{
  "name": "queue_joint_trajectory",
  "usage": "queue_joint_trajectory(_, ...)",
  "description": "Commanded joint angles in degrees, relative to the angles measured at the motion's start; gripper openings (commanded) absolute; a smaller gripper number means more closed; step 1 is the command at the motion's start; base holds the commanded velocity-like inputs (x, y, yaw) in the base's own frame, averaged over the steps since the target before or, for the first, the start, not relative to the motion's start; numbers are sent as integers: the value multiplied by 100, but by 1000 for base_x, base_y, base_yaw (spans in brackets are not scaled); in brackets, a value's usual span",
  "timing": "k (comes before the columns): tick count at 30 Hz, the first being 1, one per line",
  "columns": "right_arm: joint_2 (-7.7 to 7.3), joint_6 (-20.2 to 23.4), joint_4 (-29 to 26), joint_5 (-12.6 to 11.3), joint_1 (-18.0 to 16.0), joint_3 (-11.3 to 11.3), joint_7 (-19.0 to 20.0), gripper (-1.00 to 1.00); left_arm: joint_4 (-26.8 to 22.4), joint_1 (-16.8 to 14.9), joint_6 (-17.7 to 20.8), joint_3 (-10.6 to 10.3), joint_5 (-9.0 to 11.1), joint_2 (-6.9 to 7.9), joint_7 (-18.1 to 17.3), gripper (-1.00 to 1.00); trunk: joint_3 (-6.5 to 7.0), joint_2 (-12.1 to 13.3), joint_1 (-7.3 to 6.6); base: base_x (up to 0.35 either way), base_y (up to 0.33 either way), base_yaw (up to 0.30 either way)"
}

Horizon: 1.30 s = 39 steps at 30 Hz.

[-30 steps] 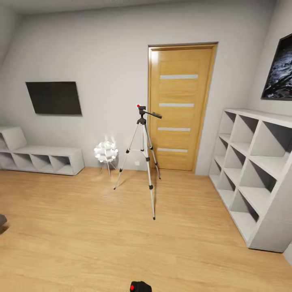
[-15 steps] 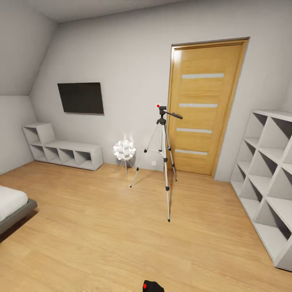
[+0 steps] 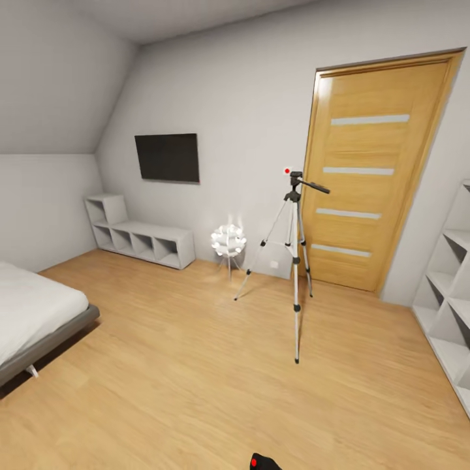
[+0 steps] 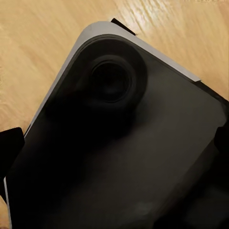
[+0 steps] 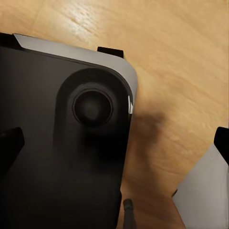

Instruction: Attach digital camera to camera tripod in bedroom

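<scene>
silver-legged camera tripod [image 3: 296, 261] stands before the wooden door [image 3: 375, 170]; either gripper's state: cannot tell.

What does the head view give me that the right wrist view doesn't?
Head view: the camera tripod standing in front of the wooden door, the white lamp, the bed, and the digital camera at the picture's bottom edge. Right wrist view: a close look down on a dark, grey-edged panel with a round part. Both: the wood plank floor.
</scene>
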Motion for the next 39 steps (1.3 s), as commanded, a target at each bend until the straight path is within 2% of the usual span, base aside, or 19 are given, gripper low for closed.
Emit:
queue_joint_trajectory(1, -2, -17, 1, 49, -1, -26, -3, 100, -10, 3, -10, -5, 22, -1, 2, 100, -4, -2, 0, 0, 0, 300)
queue_joint_trajectory(30, -29, -51, -5, 35, -1, -47, -12, 100, -16, 3, -10, -9, 19, -10, -5, 100, -4, -2, 0, 4, 0, 300)
queue_joint_trajectory(39, -25, -51, -5, 35, -1, -47, -12, 100, -16, 3, -2, -21, 14, -2, -7, 100, -4, -2, 0, 233, 0, 300)
